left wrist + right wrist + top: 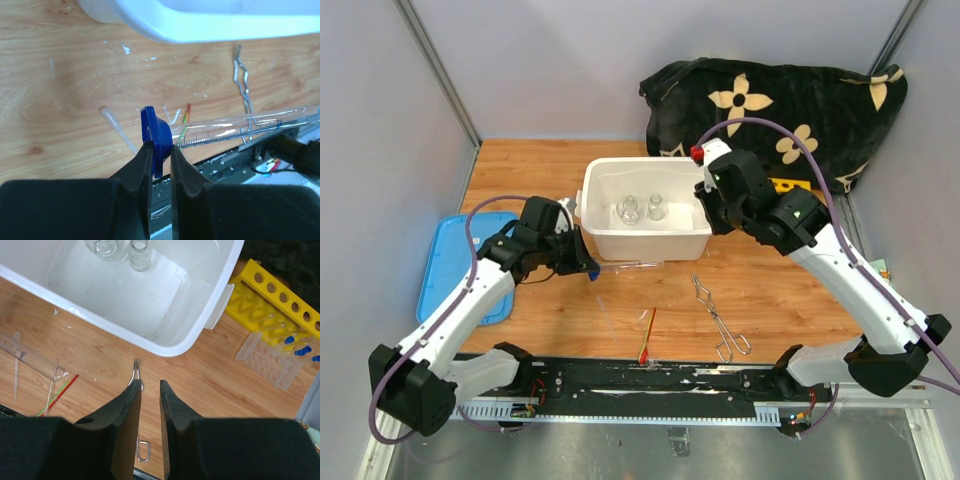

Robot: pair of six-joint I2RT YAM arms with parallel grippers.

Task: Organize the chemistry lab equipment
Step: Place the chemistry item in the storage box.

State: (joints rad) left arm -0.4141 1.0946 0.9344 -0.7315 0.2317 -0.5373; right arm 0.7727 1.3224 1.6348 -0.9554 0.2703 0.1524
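My left gripper (160,146) is shut on the blue base (155,132) of a clear graduated tube (240,125), which points right, level, just in front of the white tub (645,240). Two small glass beakers (629,210) stand in the tub. My right gripper (150,384) is slightly open and empty above the table by the tub's right front corner, over the tip of the metal tongs (136,371). The tongs (718,318) and a red-tipped stick (649,335) lie on the wood. The yellow rack (280,295) and the clear rack (267,362) with blue-capped tubes (297,347) are right of the tub.
A blue lid (450,260) lies at the left table edge. The black flowered cloth (770,100) is heaped at the back right. A thin clear pipette (117,132) lies on the wood near the front. A black rail (650,375) runs along the near edge.
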